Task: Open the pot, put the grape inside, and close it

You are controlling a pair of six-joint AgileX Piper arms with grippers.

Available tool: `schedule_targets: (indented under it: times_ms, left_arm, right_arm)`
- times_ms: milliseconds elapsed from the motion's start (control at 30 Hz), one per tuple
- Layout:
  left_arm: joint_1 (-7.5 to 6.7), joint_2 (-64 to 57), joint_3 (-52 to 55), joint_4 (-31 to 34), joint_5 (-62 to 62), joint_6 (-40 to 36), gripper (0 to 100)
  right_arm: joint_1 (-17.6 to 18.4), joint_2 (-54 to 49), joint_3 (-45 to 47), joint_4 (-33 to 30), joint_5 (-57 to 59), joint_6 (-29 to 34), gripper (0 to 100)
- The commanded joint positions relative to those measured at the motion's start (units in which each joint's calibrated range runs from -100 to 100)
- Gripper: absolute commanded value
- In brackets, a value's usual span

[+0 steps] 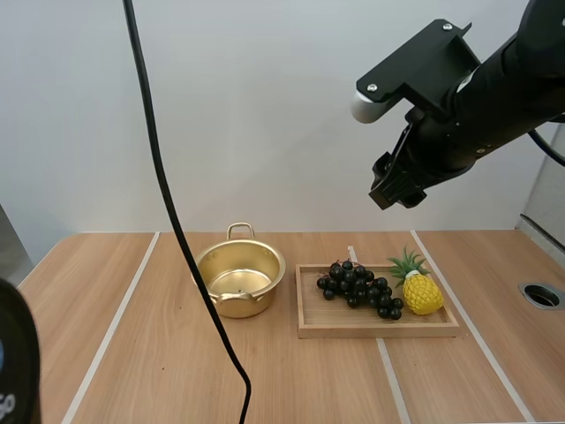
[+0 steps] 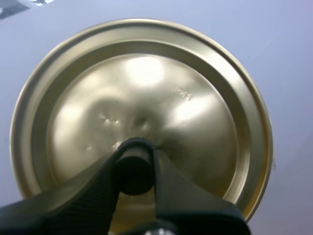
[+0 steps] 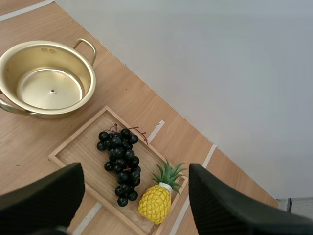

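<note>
The left wrist view gives the lid [image 2: 146, 93]: a round, shiny, gold-coloured disc with a stepped rim, its knobbed face turned to the camera. My left gripper [image 2: 136, 164] has its fingers pinched on the lid's black knob [image 2: 134, 171].

The high view gives the layout. The pot [image 1: 240, 281] stands upright and open on the wooden worktop [image 1: 159, 371], with one loop handle to the back and one to the front. Just to its right, not touching it, lies the wooden tray [image 1: 380, 330]. In the tray lies the bunch of grapes [image 1: 357, 284], nearly black. Its long axis runs from back left to front right and ends beside a yellow pineapple [image 1: 422, 293].

My right gripper [image 1: 397, 185] hangs high over the tray. The right wrist view shows its fingers [image 3: 44, 200] spread wide on nothing, and the pot's bare inside.
</note>
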Motion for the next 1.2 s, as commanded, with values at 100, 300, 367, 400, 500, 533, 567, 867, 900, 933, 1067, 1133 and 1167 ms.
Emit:
schedule_targets:
  times_ms: [100,300,367,400,500,533,567,867,900,933,1067,1133,1167]
  left_arm:
    - [0.14,-0.4,-5.7,-1.2,-6.0,-4.4,0]
    - [0.14,-0.6,-8.5,-1.2,-8.0,-4.4,0]
    - [0.14,-0.6,-9.1,-1.2,-7.8,-4.4,0]
    - [0.14,-0.6,-9.2,-1.2,-7.8,-4.4,0]
    - [0.14,-0.6,-9.3,-0.9,-7.7,-4.4,0]
    - [0.14,-0.6,-9.3,-0.6,-7.7,-4.4,0]
    - [0.14,-0.6,-9.3,-0.2,-7.7,-4.4,0]
    - [0.14,-0.6,-9.3,2.2,-7.7,-4.4,0]
    - [0.14,-0.6,-9.3,2.2,-7.5,-4.4,0]
    - [0.14,-0.6,-9.3,2.2,-7.5,-4.4,0]
    - [0.14,-0.6,-9.3,2.2,-6.6,-4.4,0]
    - [0.14,-0.6,-9.3,2.2,-6.0,-4.4,0]
    - [0.14,-0.6,-9.3,2.2,-5.7,-4.4,0]
  right_arm:
    - [-0.2,2.1,-0.4,-0.8,0.0,-0.7,100]
    - [-0.2,9.4,-0.4,-0.7,0.0,-2.5,100]
    - [-0.2,12.6,-0.4,-0.7,0.0,-4.3,100]
    - [-0.2,13.8,-0.4,-0.7,0.0,-4.8,100]
    - [-0.2,18.3,-0.4,-0.7,0.0,-6.8,100]
    - [-0.2,19.5,-0.4,-0.7,0.0,-7.3,100]
    - [-0.2,20.8,-0.4,-0.6,0.0,-8.0,100]
    - [-0.2,30.8,-0.4,-0.6,0.0,-16.6,100]
    - [-0.2,31.7,-0.4,-0.6,0.0,-17.3,100]
    - [-0.2,32.8,-0.4,-0.6,0.0,-18.2,100]
    - [-0.2,36.6,-0.4,-0.7,0.0,-21.8,100]
    - [-0.2,38.3,-0.4,-0.6,0.0,-22.7,100]
    - [-0.2,39.4,-0.4,-0.6,0.0,-22.7,100]
